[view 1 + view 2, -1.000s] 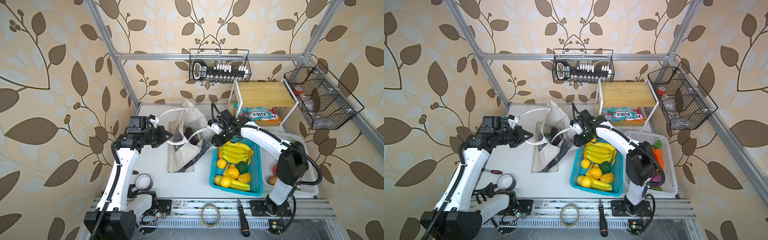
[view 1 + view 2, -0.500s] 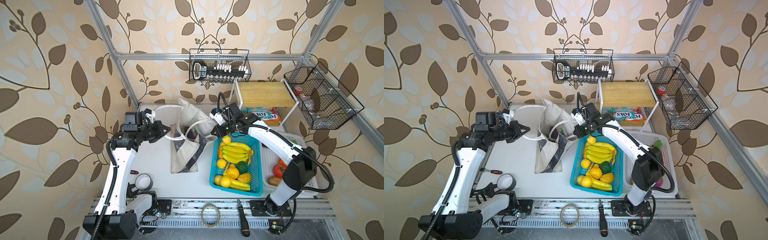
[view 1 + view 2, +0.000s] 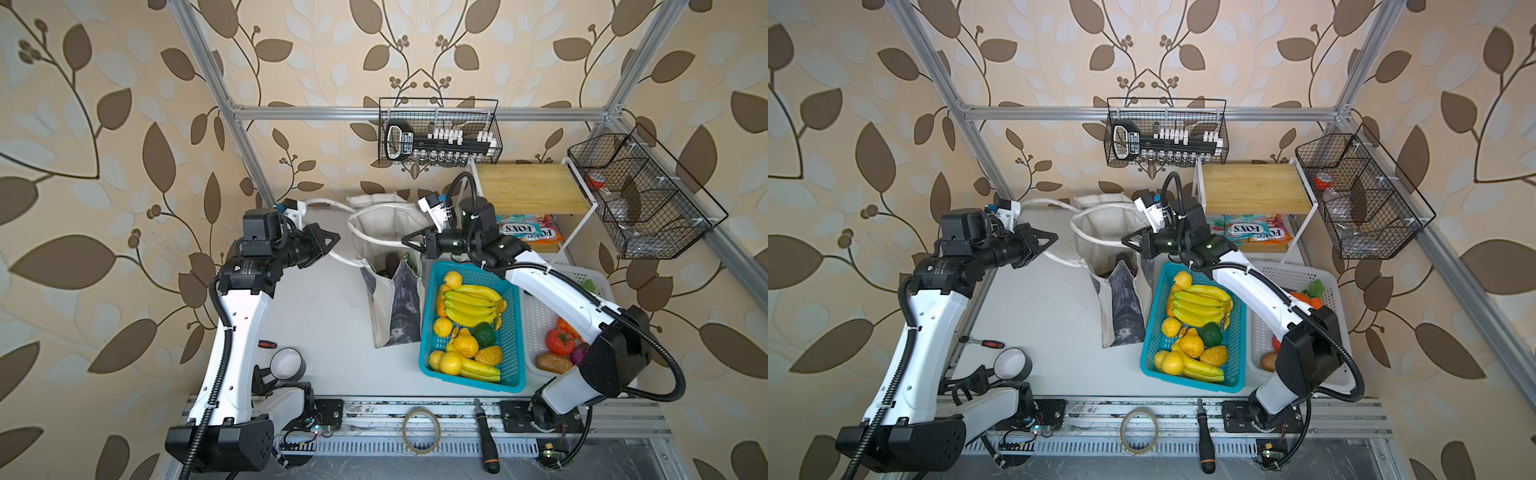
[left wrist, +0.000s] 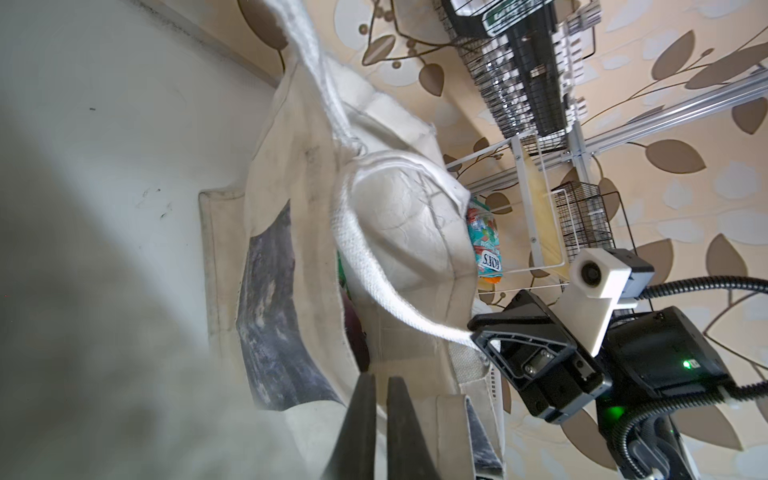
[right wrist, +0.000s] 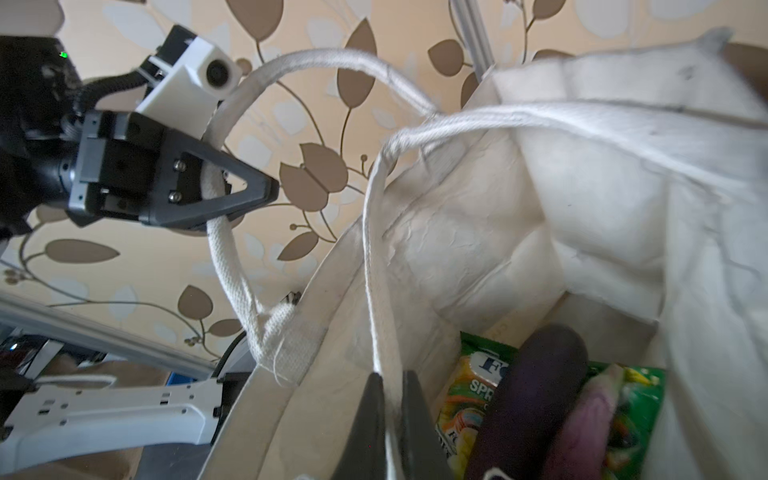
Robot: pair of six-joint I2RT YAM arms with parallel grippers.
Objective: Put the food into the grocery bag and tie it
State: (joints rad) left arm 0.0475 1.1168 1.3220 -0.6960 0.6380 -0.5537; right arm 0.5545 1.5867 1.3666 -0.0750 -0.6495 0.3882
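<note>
Standing toward the back edge of the counter [image 3: 324,316], just beside the blue basket [image 3: 482,272]: grocery bag [image 3: 390,307], pulled taller than a second ago as both arms drew toward that edge.
- Left gripper [image 3: 332,241]: pressed together on first strap handle [image 5: 224,249], unchanged.
- Right gripper [image 3: 404,240]: newly pinching second strap handle [image 5: 372,249], having closed within the last second.
- Contents, right wrist view: eggplant [image 5: 536,386], green snack packet [image 5: 465,403]; orange fruit not visible.
- Mouth: open, handles stretched apart.
- Judgement: loading appears finished or nearly so. With both handles secured, tying is the step in hand, and crossing the handles likely follows.
</note>
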